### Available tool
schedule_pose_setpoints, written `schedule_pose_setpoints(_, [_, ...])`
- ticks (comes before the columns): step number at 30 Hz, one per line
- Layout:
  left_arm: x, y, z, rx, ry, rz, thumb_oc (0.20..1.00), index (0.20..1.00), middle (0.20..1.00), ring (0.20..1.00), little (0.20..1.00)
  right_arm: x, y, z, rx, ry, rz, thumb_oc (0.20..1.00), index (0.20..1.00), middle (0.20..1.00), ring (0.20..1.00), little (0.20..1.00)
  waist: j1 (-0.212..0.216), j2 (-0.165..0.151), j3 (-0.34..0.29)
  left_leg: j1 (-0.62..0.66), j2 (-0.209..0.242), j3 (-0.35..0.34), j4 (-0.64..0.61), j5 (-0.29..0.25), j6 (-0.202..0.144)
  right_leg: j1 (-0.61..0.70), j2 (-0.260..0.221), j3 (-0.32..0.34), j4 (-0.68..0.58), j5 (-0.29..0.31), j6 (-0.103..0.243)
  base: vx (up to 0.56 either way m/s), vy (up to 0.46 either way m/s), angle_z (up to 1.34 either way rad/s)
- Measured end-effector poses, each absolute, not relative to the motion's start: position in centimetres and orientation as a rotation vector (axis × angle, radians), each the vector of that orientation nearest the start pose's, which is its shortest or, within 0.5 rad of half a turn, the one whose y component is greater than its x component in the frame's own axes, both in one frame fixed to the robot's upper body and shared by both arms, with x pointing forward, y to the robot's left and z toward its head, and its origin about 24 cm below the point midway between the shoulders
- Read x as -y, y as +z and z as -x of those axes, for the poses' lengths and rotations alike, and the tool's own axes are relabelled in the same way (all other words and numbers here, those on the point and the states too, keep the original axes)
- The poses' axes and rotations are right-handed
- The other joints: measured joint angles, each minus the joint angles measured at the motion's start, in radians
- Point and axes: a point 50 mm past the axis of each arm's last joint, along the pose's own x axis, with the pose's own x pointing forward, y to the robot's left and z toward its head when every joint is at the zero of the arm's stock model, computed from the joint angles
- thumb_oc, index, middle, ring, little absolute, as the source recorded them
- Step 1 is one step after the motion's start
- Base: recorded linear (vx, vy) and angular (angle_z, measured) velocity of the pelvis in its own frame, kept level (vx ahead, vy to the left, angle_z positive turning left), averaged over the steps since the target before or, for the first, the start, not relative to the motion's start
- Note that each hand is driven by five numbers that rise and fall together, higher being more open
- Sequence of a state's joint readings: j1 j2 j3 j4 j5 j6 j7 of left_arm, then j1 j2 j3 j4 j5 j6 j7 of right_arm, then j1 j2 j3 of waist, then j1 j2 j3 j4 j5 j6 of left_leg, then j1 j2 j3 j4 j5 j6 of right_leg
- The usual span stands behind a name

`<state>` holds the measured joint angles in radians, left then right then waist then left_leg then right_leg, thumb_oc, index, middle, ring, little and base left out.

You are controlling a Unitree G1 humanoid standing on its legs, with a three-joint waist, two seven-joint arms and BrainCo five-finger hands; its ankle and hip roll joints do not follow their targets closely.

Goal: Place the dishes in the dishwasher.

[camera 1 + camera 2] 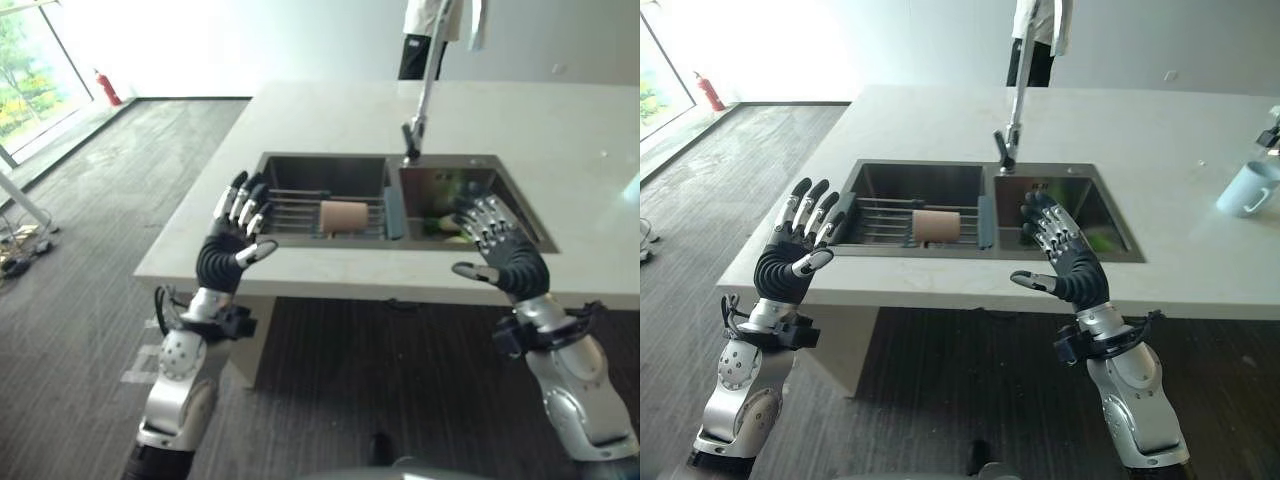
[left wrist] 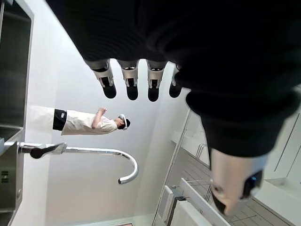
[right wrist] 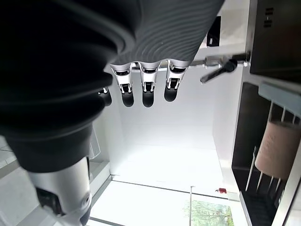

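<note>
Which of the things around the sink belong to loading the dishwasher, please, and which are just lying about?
For the job:
- pink cup lying on the sink rack
- pale blue mug on the counter
- greenish items in the right basin, unclear

Just there:
- tap
- fire extinguisher
- person

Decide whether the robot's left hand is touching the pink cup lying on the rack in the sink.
Apart. In the left eye view the left hand hangs open at the counter's near edge, with bare rack bars between it and the cup.
</note>
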<state>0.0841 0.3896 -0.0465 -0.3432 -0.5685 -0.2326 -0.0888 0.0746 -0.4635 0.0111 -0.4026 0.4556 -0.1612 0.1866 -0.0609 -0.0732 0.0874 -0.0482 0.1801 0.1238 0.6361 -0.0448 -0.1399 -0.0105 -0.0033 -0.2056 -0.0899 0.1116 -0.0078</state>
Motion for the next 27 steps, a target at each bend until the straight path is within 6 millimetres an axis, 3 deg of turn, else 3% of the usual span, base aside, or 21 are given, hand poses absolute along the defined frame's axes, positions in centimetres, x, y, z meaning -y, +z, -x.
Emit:
schedule_pose_setpoints(1, [-18.8, 12.9, -22.3, 0.437, -0.234, 0.188, 1.0, 1.0, 1.0, 1.0, 1.0, 18.6, 14.1, -22.1, 0.436, 0.353, 0.022, 1.0, 1.0, 1.0, 1.0, 1.0, -0.01, -0.007, 0.001, -0.041, -0.011, -0.006, 0.039, -0.004, 0.0, -0.001, 0.001, -0.002, 0.002, 0.004, 0.007, 0.21, -0.006, -0.34])
schedule_pose_setpoints(2, [-18.8, 12.6, -22.2, 0.429, -0.236, 0.187, 1.0, 1.0, 1.0, 1.0, 1.0, 18.5, 13.8, -22.0, 0.422, 0.36, 0.016, 1.0, 1.0, 1.0, 1.0, 1.0, -0.017, -0.016, 0.001, -0.092, -0.036, -0.006, 0.028, -0.013, 0.002, 0.004, 0.006, 0.011, -0.005, -0.05, 0.023, 0.29, 0.064, -0.33])
schedule_pose_setpoints(3, [-18.1, 12.5, -22.2, 0.441, -0.243, 0.229, 1.0, 1.0, 1.0, 1.0, 1.0, 18.7, 13.9, -22.1, 0.423, 0.359, 0.028, 1.0, 1.0, 1.0, 1.0, 1.0, -0.009, 0.032, 0.025, -0.129, 0.006, -0.001, -0.104, -0.021, 0.016, -0.067, 0.004, 0.043, 0.224, -0.13, -0.028, 0.28, 0.282, -0.02])
schedule_pose_setpoints(4, [-18.0, 11.9, -22.2, 0.423, -0.237, 0.248, 1.0, 1.0, 1.0, 1.0, 1.0, 18.6, 13.8, -21.9, 0.416, 0.366, 0.03, 1.0, 1.0, 1.0, 1.0, 1.0, -0.015, 0.026, 0.031, -0.127, 0.008, 0.005, -0.212, -0.014, 0.018, -0.049, 0.009, 0.053, 0.217, -0.143, -0.066, 0.27, 0.316, -0.06])
schedule_pose_setpoints(5, [-18.0, 11.1, -21.9, 0.385, -0.236, 0.25, 1.0, 1.0, 1.0, 1.0, 1.0, 18.4, 13.4, -22.0, 0.398, 0.373, 0.022, 1.0, 1.0, 1.0, 1.0, 1.0, -0.014, 0.028, 0.027, -0.108, 0.012, 0.026, -0.315, -0.006, 0.03, -0.022, 0.016, 0.049, 0.181, -0.139, -0.045, 0.24, 0.321, 0.0])
schedule_pose_setpoints(6, [-18.1, 10.6, -21.8, 0.352, -0.246, 0.234, 1.0, 1.0, 1.0, 1.0, 1.0, 18.3, 13.1, -22.1, 0.39, 0.377, 0.013, 1.0, 1.0, 1.0, 1.0, 1.0, -0.003, 0.037, 0.026, -0.09, 0.008, 0.042, -0.466, 0.018, 0.041, 0.003, 0.016, 0.047, 0.153, -0.161, 0.079, 0.24, 0.362, -0.5])
schedule_pose_setpoints(7, [-18.3, 11.2, -22.3, 0.401, -0.237, 0.278, 1.0, 1.0, 1.0, 1.0, 1.0, 19.2, 14.1, -22.3, 0.408, 0.397, 0.093, 1.0, 1.0, 1.0, 1.0, 1.0, 0.023, 0.113, 0.048, -0.09, 0.134, -0.015, -0.73, 0.111, -0.015, -0.078, -0.083, 0.058, 0.406, -0.293, 0.026, 0.23, 0.373, -0.34])
schedule_pose_setpoints(8, [-18.0, 10.7, -22.5, 0.382, -0.235, 0.295, 1.0, 1.0, 1.0, 1.0, 1.0, 19.7, 13.6, -22.1, 0.38, 0.38, 0.099, 1.0, 1.0, 1.0, 1.0, 1.0, 0.01, 0.131, 0.045, -0.106, 0.165, -0.013, -0.719, 0.121, -0.021, -0.047, -0.076, 0.04, 0.369, -0.303, 0.059, 0.22, 0.399, -0.32])
schedule_pose_setpoints(9, [-17.9, 10.5, -22.5, 0.378, -0.24, 0.298, 1.0, 1.0, 1.0, 1.0, 1.0, 20.1, 13.3, -21.8, 0.364, 0.365, 0.102, 1.0, 1.0, 1.0, 1.0, 1.0, 0.01, 0.125, 0.046, -0.102, 0.162, -0.026, -0.688, 0.121, -0.019, -0.016, -0.082, 0.037, 0.331, -0.285, 0.043, 0.13, 0.282, -0.09])
schedule_pose_setpoints(11, [-17.9, 10.4, -22.3, 0.379, -0.248, 0.296, 1.0, 1.0, 1.0, 1.0, 1.0, 20.2, 13.5, -21.8, 0.37, 0.367, 0.114, 1.0, 1.0, 1.0, 1.0, 1.0, 0.011, 0.113, 0.045, -0.041, 0.129, -0.03, -0.701, 0.123, -0.017, 0.055, -0.089, 0.061, 0.231, -0.226, 0.048, 0.13, 0.326, -0.38])
schedule_pose_setpoints(13, [-17.9, 10.9, -22.3, 0.397, -0.266, 0.284, 1.0, 1.0, 1.0, 1.0, 1.0, 20.0, 14.1, -21.4, 0.397, 0.375, 0.092, 1.0, 1.0, 1.0, 1.0, 1.0, 0.002, 0.119, 0.041, 0.041, 0.09, 0.06, -0.729, 0.13, -0.007, 0.122, -0.097, 0.057, 0.148, -0.189, 0.077, 0.17, 0.374, -0.12])
schedule_pose_setpoints(14, [-18.2, 11.3, -22.4, 0.41, -0.269, 0.272, 1.0, 1.0, 1.0, 1.0, 1.0, 19.8, 14.3, -21.3, 0.412, 0.382, 0.066, 1.0, 1.0, 1.0, 1.0, 1.0, -0.013, 0.139, 0.033, 0.103, 0.054, 0.075, -0.726, 0.191, 0.003, 0.164, -0.102, 0.054, 0.118, -0.19, 0.117, 0.2, 0.404, 0.17])
schedule_pose_setpoints(15, [-18.2, 11.5, -22.5, 0.415, -0.275, 0.265, 1.0, 1.0, 1.0, 1.0, 1.0, 19.4, 13.7, -21.0, 0.402, 0.374, 0.024, 1.0, 1.0, 1.0, 1.0, 1.0, -0.012, 0.093, 0.034, 0.107, 0.015, 0.07, -0.726, 0.191, 0.023, 0.164, -0.141, 0.047, 0.129, -0.183, 0.134, 0.18, 0.385, 0.17])
schedule_pose_setpoints(17, [-18.3, 12.0, -22.8, 0.431, -0.289, 0.246, 1.0, 1.0, 1.0, 1.0, 1.0, 18.6, 13.5, -20.8, 0.424, 0.357, -0.053, 1.0, 1.0, 1.0, 1.0, 1.0, 0.003, 0.035, 0.031, 0.114, -0.049, 0.066, -0.726, 0.165, 0.062, 0.177, -0.199, 0.029, 0.139, -0.16, 0.17, 0.11, 0.285, 0.34])
schedule_pose_setpoints(20, [-18.9, 12.7, -23.1, 0.449, -0.284, 0.215, 1.0, 1.0, 1.0, 1.0, 1.0, 18.4, 13.8, -21.2, 0.44, 0.346, -0.044, 1.0, 1.0, 1.0, 1.0, 1.0, 0.056, 0.005, 0.032, 0.117, -0.131, 0.057, -0.725, 0.134, 0.102, 0.181, -0.274, 0.021, 0.126, -0.101, 0.212, 0.08, 0.323, 0.19])
schedule_pose_setpoints(25, [-19.1, 12.6, -23.2, 0.432, -0.284, 0.207, 1.0, 1.0, 1.0, 1.0, 1.0, 18.5, 13.8, -21.2, 0.442, 0.326, -0.028, 1.0, 1.0, 1.0, 1.0, 1.0, 0.084, 0.001, 0.032, 0.094, -0.162, 0.056, -0.726, 0.117, 0.143, 0.099, -0.305, 0.003, 0.242, -0.055, 0.211, 0.04, 0.198, -0.01])
schedule_pose_setpoints(27, [-19.2, 12.4, -23.0, 0.423, -0.272, 0.209, 1.0, 1.0, 1.0, 1.0, 1.0, 17.7, 13.4, -21.2, 0.425, 0.358, -0.042, 1.0, 1.0, 1.0, 1.0, 1.0, 0.078, 0.022, 0.038, 0.088, -0.131, 0.052, -0.733, 0.115, 0.155, -0.029, -0.28, 0.065, 0.379, -0.095, 0.234, 0.05, -0.063, -0.18])
